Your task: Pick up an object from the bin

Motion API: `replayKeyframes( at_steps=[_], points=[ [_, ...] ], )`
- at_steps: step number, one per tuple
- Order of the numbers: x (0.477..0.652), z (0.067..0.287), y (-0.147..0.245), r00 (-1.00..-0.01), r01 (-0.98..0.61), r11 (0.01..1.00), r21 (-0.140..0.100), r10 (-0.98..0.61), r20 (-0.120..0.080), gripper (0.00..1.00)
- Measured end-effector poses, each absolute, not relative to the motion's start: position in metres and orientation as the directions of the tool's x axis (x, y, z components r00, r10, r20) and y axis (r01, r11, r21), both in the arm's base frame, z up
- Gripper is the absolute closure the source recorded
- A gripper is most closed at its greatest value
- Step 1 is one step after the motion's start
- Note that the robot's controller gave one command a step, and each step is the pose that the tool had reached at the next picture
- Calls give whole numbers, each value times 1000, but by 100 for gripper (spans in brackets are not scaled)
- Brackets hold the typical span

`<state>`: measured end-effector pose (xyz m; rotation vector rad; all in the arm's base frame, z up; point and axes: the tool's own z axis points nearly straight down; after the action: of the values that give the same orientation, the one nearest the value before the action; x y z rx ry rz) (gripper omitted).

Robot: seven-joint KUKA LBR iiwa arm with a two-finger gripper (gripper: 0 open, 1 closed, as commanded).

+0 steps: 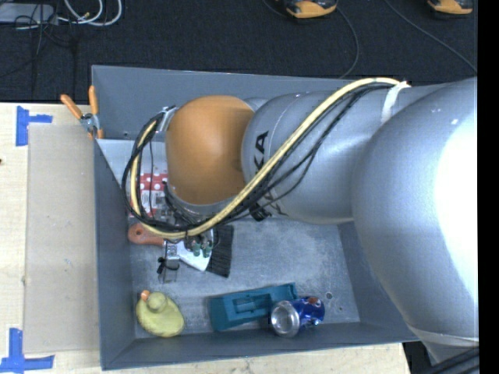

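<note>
The gripper [170,260] is seen at the left middle of the grey bin [304,249], below the arm's orange cover [204,150], by which most of it is hidden. Whether it is released or clenched cannot be told, and nothing can be made out as grasped. Its dark tip is set low over the bin floor, just beside a small white thing [193,255], with a black brush [221,252] lying directly to the right of that. A salmon-coloured handle-like piece [143,234] is found just to the upper left of the tip, partly covered by the arm's cables [312,127]. A red thing with white dots [153,184] is partly seen higher up, at the cover's left edge. Well apart, along the lower wall, a yellow rubber duck [160,314], a teal box-shaped thing [249,307] and a crushed blue and silver can [295,315] are laid out from left to right, the can touching the teal thing's right end.
</note>
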<state>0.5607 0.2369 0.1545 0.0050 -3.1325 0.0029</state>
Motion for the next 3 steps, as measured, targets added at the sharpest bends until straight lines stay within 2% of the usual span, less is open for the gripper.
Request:
replayKeyframes(
  at_steps=[1, 2, 3],
  points=[
    [563, 159, 236, -1000, 1, 1000, 0, 1, 2, 0],
    [580, 125, 232, -991, 131, 991, 2, 131, -2, 0],
    [598, 83, 224, -994, 114, 994, -1, 114, 3, 0]
  ],
)
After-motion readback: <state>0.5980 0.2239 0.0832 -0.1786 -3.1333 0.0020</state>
